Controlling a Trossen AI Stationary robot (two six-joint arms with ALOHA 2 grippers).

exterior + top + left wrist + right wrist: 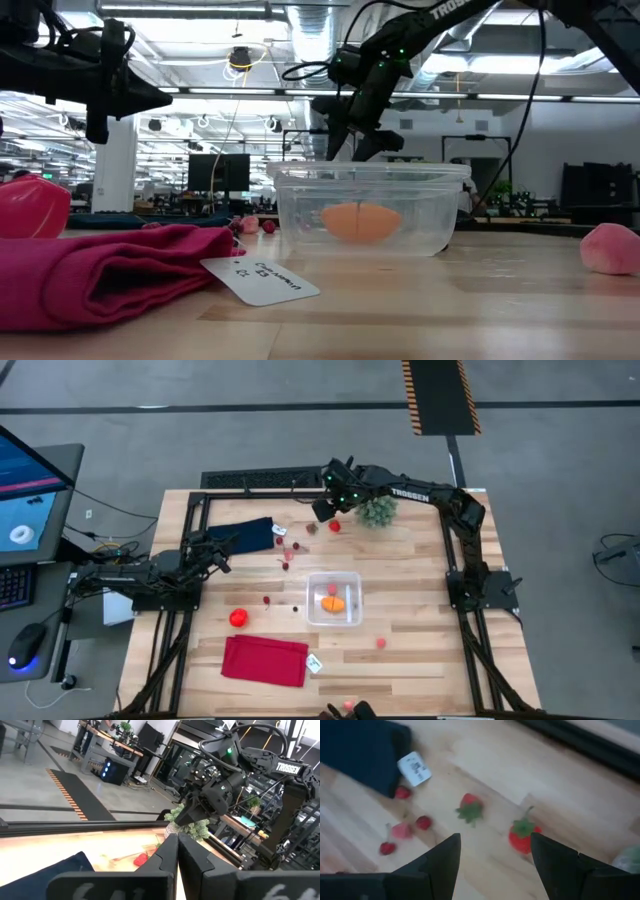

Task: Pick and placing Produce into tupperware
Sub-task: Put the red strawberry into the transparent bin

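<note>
1. Red cloth (95,275) and its white tag (260,282) lie closest to the low camera; behind them sits the tupperware (370,208) in the middle of the table, with an orange piece (333,602) and a small red piece (331,589) already inside.
2. My right gripper (492,862) hangs with its fingers spread wide and holds nothing; below it lie a red tomato-like piece with a green top (522,836) and a small strawberry (469,806).
3. My left gripper (176,851) is pressed together and waits at the left side, near the navy cloth (241,536).
4. What could go wrong: the tomato-like piece looks round, so it may roll if one finger bumps it first; the green plant ball (378,510) is just beside it, and I might snag it.
5. Little red bits (402,831) lie near each other, so I could pinch two.
6. Edges: the far edge of the table is near; a pushed piece could roll off.
7. Open room: bare wood lies between here and the tupperware, so my way there looks clear.
</note>
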